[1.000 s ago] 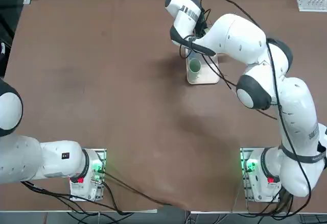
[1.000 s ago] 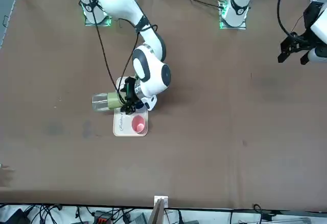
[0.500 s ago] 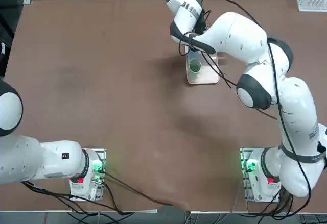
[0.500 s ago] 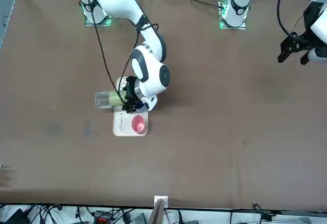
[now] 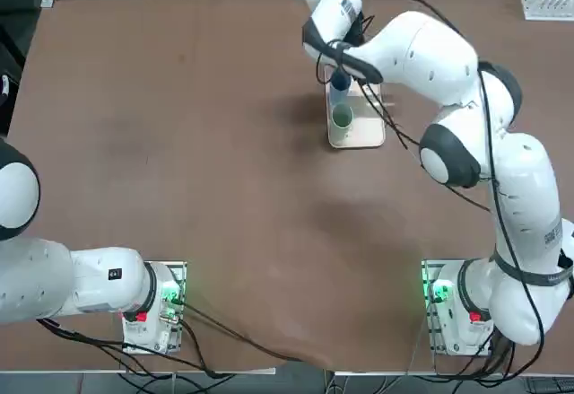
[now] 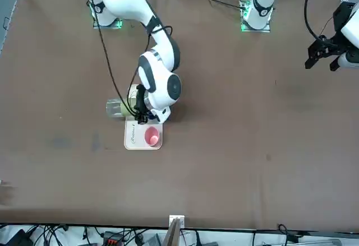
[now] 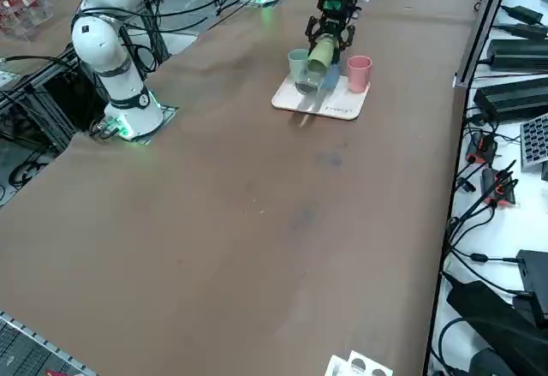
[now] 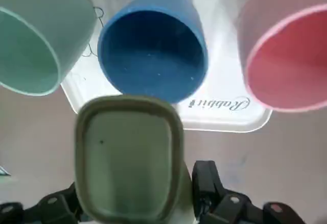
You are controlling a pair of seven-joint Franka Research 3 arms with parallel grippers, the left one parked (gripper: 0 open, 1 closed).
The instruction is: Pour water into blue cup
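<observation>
Front view, left to right: the clear end of the bottle (image 6: 114, 108) points out past the tray, its pale-green part runs back into the right gripper (image 6: 143, 110), and the white arm (image 6: 160, 80) reaches in from above. Under and beside the gripper lies the white tray (image 6: 134, 138), with the pink cup (image 6: 152, 136) on its side nearest this camera.

Right side view, again from the left: the dull green cup (image 7: 297, 62) stands on the tray, then comes the bottle, held tilted over toward lying flat, with the blue cup (image 7: 332, 74) partly hidden behind it and the pink cup next along. The gripper hangs above the tray, closed on the bottle.

Top view shows the blue cup between the dull green one and the arm, which covers the far part of the tray. Right wrist view has all three cups upright in a row on the tray, blue in the middle, and the bottle's squarish green end between the black fingers (image 8: 207, 185). Water can't be made out, and from these angles I can't quite tell whether the bottle touches a cup.
</observation>
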